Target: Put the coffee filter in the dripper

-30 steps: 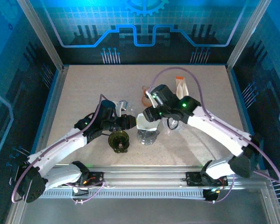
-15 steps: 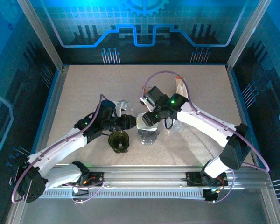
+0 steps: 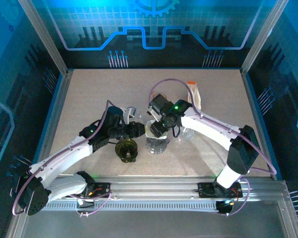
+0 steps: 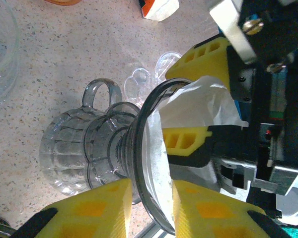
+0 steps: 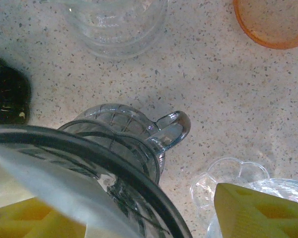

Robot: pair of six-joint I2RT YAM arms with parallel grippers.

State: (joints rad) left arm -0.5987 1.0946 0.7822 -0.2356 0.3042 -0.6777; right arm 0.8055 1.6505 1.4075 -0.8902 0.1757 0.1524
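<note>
Coffee filter (image 4: 198,105): white, crumpled paper

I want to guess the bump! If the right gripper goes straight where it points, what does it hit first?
Probably the dripper: its dark rim sits between the right gripper's open fingers, with the filter beside one finger. Depth is hard to judge.

Speckled tabletop (image 5: 228,89): a glass dripper (image 5: 119,129) is standing low left, handle pointing right, with a white paper filter (image 5: 44,183) lying inside its dark rim. The right gripper (image 5: 146,218) is spreading its yellow fingers (image 5: 258,213) wide. An orange dish (image 5: 278,20) is sitting top right.
</note>
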